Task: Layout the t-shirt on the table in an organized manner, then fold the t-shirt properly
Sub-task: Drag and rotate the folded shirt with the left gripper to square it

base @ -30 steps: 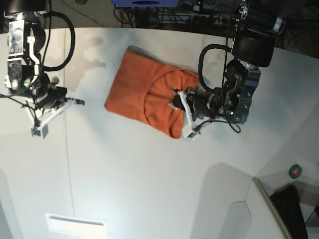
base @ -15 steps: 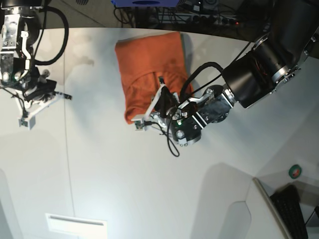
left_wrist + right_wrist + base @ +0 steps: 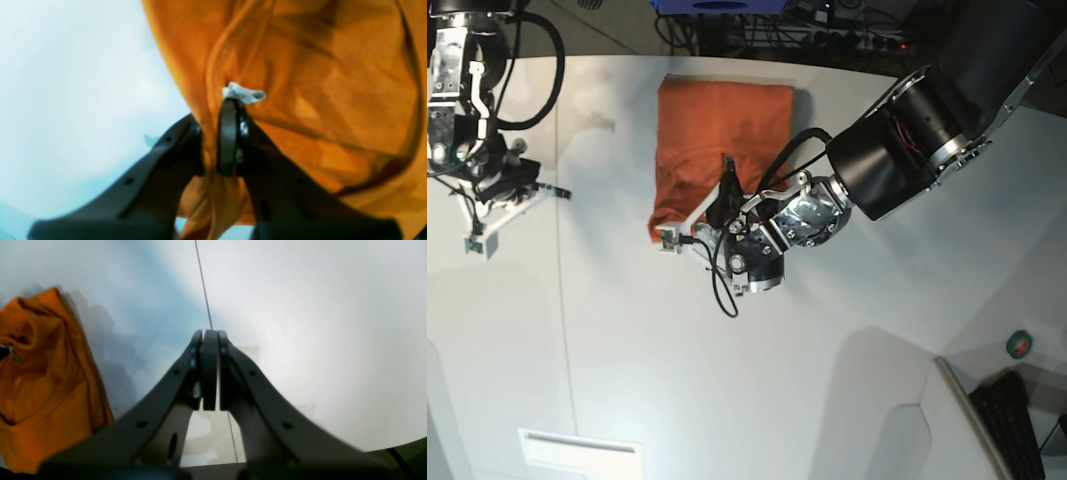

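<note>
The orange t-shirt (image 3: 717, 130) lies bunched at the far middle of the white table (image 3: 727, 380). My left gripper (image 3: 210, 140) is shut on a fold of the shirt's fabric, next to the small white tag (image 3: 243, 93); in the base view this gripper (image 3: 697, 220) sits at the shirt's near edge. My right gripper (image 3: 208, 370) is shut and empty above bare table, well to the side of the shirt (image 3: 43, 373); in the base view it (image 3: 512, 205) is at the far left.
A thin dark seam (image 3: 203, 290) runs across the table under my right gripper. A keyboard (image 3: 1017, 425) and a small round green object (image 3: 1020, 343) sit at the lower right. Cables and equipment line the far edge (image 3: 827, 25).
My left arm has swung across the shirt from right to left, dragging the held fabric over; the shirt now lies narrower and shifted leftward. The right gripper has barely moved.
</note>
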Motion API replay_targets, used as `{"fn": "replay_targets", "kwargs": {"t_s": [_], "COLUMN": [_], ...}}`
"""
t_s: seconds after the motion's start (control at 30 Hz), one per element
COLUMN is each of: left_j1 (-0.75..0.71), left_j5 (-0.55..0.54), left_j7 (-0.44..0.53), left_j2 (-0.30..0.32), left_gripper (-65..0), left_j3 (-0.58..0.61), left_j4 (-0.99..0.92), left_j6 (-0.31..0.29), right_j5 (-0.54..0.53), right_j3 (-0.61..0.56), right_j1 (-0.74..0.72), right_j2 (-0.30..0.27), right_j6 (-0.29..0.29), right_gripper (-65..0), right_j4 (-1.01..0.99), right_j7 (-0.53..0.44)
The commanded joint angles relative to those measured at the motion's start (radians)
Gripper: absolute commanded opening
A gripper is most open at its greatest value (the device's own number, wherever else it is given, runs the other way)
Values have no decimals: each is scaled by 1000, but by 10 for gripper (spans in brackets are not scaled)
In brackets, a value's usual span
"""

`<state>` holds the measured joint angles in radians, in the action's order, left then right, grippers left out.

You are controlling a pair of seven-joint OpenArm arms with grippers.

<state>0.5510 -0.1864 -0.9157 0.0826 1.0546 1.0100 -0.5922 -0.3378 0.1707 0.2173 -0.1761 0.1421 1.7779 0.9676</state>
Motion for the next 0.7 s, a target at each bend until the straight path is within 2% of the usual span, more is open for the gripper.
{"fn": "replay_targets", "kwargs": {"t_s": [0.0, 0.43, 0.53, 0.67], "left_j1": [27, 34, 42, 44], "left_j5": [5, -2, -5, -5], "left_j7": [2, -3, -7, -9], "left_j2": [-10, -11, -5, -2], "left_gripper": [-650, -650, -545, -362], "left_j3": [-7, -7, -7, -7], "left_j4": [16, 23, 80, 122], "left_j6": [-1, -2, -2, -2], "right_j5": [-1, -1, -1, -1], "right_j3": [5, 5, 5, 5], "right_j1": [-6, -11, -9, -9], "right_j2": [-9, -9, -9, -9], "right_j6": [-3, -3, -3, -3], "right_gripper": [-650, -650, -650, -650], "right_j4": [15, 15, 15, 15], "right_j7": [-17, -17, -17, -17]}}
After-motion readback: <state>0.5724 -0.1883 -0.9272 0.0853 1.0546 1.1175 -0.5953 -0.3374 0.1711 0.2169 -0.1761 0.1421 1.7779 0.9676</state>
